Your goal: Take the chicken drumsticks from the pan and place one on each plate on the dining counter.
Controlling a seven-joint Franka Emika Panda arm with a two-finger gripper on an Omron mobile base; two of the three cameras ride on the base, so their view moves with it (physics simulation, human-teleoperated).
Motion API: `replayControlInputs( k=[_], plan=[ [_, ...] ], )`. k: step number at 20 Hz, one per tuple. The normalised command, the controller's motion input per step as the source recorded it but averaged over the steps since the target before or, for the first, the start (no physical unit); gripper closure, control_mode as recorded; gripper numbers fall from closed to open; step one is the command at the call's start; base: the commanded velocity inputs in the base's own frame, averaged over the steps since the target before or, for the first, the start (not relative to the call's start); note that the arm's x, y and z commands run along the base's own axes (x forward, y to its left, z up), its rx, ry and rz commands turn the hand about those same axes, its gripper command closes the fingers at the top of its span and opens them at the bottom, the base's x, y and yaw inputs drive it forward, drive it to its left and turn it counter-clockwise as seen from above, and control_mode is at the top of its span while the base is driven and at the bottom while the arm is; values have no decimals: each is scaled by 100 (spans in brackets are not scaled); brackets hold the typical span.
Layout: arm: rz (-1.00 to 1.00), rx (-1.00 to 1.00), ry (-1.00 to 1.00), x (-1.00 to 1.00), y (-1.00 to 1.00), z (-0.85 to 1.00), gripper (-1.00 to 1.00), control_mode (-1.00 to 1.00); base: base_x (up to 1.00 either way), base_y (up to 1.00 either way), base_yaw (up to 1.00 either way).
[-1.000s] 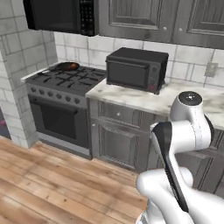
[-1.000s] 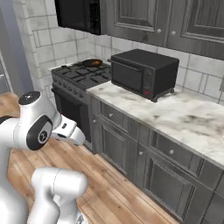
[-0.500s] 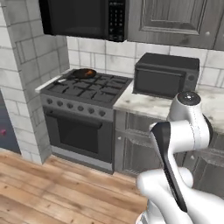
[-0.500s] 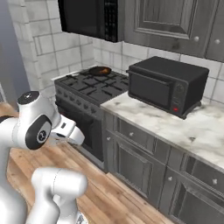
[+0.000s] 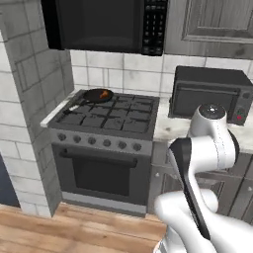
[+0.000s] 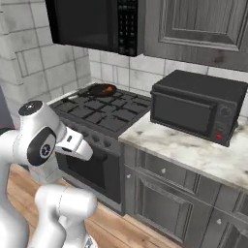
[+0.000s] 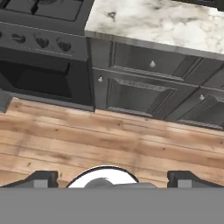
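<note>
- A dark-cabinet kitchen with white tiled walls: a black stove (image 5: 106,116) stands under a black microwave (image 5: 106,24), and a wooden floor (image 7: 109,140) lies below.
- To the stove's right, a marble counter (image 6: 193,150) carries a black toaster oven (image 6: 196,106).
- The pan (image 5: 96,95) is small, round and black, with a thin handle running toward 8 o'clock; it sits on the stove's back-left burner.
- An orange-brown bit of the chicken drumsticks (image 5: 104,93) shows inside the pan, at about 2 o'clock from its centre; how many there are is too small to tell.
- The gripper (image 7: 111,178) points down at the floor before the lower cabinets; its fingertips (image 7: 41,178) stand wide apart with nothing between them.
- Pan and drumsticks lie well apart from the fingers, up on the stovetop beyond the hand view's 11 o'clock corner.
</note>
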Motion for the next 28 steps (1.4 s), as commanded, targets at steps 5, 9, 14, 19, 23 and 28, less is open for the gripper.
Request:
replayControlInputs(
  k=[5,9,14,19,23,28],
  plan=[
    [0,0,0,0,0,0,-100,100,80,63,-45],
    [0,0,0,0,0,0,-100,100,67,70,-44],
    [0,0,0,0,0,0,-100,100,45,77,-37],
    [0,0,0,0,0,0,-100,100,33,73,-27],
    [0,0,0,0,0,0,-100,100,39,62,-16],
    [0,0,0,0,0,0,-100,100,64,24,-3]
  ],
)
